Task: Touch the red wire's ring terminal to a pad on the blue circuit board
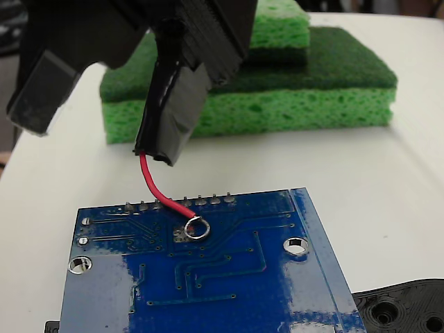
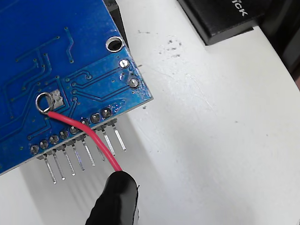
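Observation:
The blue circuit board sits on black supports above the white table, solder side up; the wrist view shows it at upper left. The red wire curves down from a black taped sleeve fixed along the right finger. Its ring terminal rests on the board, its rim touching a small silver pad. In the wrist view the ring terminal sits just left of that pad, with the red wire crossing the solder row. My gripper hovers above the board's far edge, its left finger standing apart from the sleeve.
Two stacked green sponges lie behind the board. A black plastic part with holes sits at the board's right corner. Header pins stick out past the board's edge. A black box stands at the wrist view's upper right.

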